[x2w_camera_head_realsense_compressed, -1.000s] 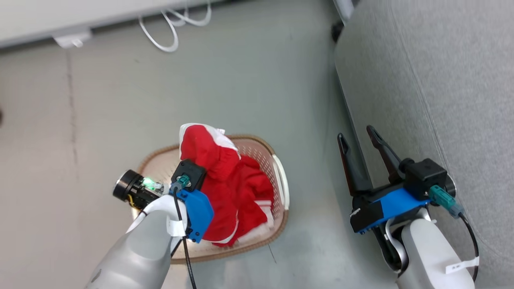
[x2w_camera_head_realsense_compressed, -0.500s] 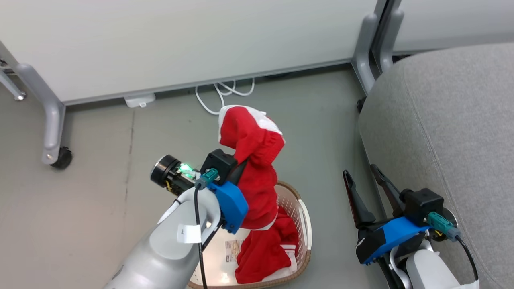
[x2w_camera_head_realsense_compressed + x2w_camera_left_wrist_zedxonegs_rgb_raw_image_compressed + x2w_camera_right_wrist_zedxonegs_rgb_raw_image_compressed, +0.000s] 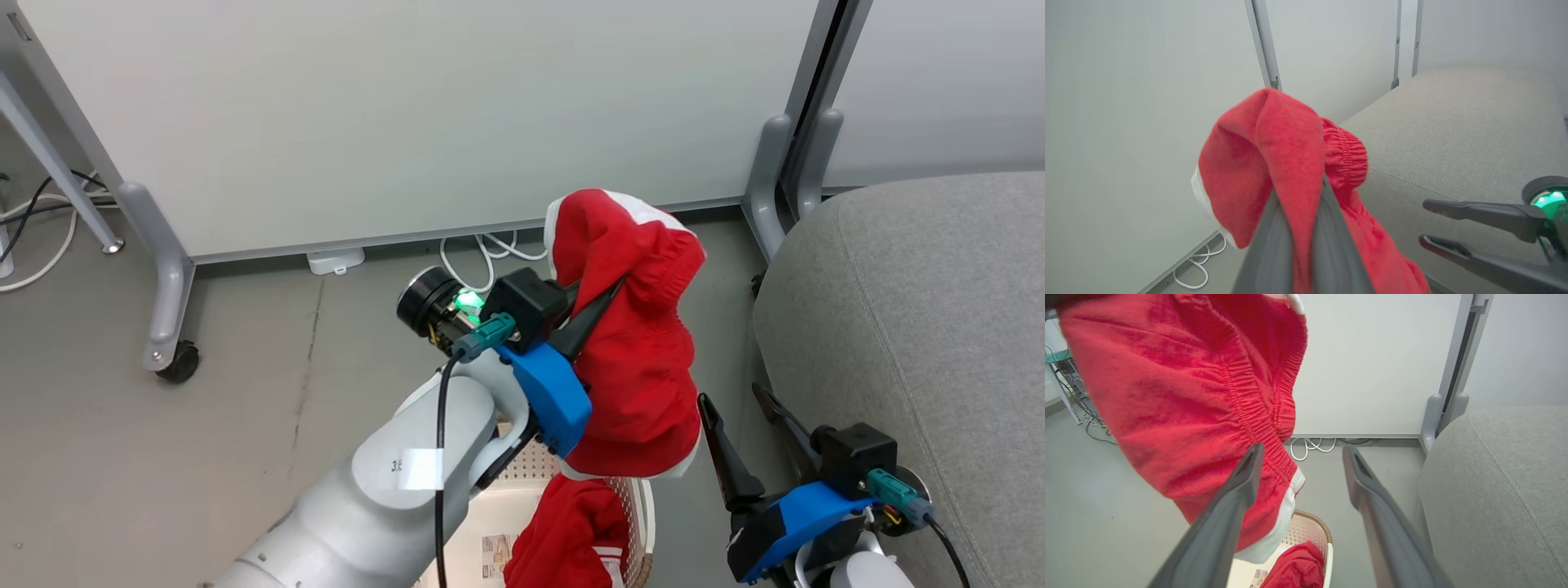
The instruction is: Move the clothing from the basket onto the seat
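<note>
My left gripper (image 3: 602, 300) is shut on one red garment of the clothing (image 3: 641, 359). The garment hangs in the air above the basket (image 3: 647, 523) and just left of the seat (image 3: 922, 327). In the left wrist view, the fingers (image 3: 1274, 245) pinch a fold of the red fabric (image 3: 1257, 155). A second red garment (image 3: 571, 535) lies in the cream basket. My right gripper (image 3: 731, 395) stands open beside the seat's edge with nothing between its fingers. In the right wrist view, this gripper (image 3: 1303, 451) is open below the hanging garment (image 3: 1180, 396).
White partition panels (image 3: 408, 122) stand behind on grey legs with a castor (image 3: 175, 363). A white cable (image 3: 482, 253) lies on the grey floor at the foot of the panels. A grey post (image 3: 767, 180) stands close to the seat's far corner.
The head camera has swung up. My left gripper has lifted the red garment out of the basket and carried it up and toward the seat. The right gripper stays open.
</note>
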You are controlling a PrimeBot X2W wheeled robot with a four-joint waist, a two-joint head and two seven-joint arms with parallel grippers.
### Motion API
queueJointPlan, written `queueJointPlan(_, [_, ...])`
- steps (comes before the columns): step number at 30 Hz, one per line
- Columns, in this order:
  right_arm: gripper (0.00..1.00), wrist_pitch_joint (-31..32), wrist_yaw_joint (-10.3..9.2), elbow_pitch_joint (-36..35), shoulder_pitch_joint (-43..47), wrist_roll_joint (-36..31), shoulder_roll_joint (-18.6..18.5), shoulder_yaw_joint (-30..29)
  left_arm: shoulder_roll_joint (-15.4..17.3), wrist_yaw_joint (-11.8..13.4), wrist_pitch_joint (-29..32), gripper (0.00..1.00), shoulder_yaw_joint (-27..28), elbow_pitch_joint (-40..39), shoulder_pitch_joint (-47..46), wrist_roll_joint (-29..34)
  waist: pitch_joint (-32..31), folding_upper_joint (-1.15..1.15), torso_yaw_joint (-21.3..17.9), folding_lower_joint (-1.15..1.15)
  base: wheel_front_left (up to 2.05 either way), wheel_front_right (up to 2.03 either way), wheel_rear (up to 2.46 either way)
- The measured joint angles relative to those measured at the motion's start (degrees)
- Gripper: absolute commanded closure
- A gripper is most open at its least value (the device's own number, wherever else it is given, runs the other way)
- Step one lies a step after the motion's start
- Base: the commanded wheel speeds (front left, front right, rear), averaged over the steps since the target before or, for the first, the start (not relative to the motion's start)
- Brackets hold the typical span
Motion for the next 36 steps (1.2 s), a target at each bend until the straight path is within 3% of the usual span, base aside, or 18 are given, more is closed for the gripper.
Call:
queueJointPlan(11, [0.00,0.83,0.00,-1.38,1.18,0.41,0.00,1.55,-0.05,1.83,0.34,1.00,-5.80,-1.03,-2.35,-5.17,-1.83,0.00,-0.56,0.00,0.00,0.00,0.00])
queueJointPlan(27, [0.00,2.86,0.01,-6.30,1.38,2.31,0.00,10.56,-0.02,3.08,-0.18,1.00,-10.26,0.14,-3.55,-10.36,-1.53,0.00,-0.84,0.01,0.00,0.00,0.00])
queueJointPlan(36, [0.00,3.53,0.00,-5.20,-2.27,2.69,0.00,11.47,-0.02,3.53,-0.24,1.00,-11.72,0.14,-4.28,-12.16,-0.97,0.00,-1.10,0.01,0.00,0.00,0.00])
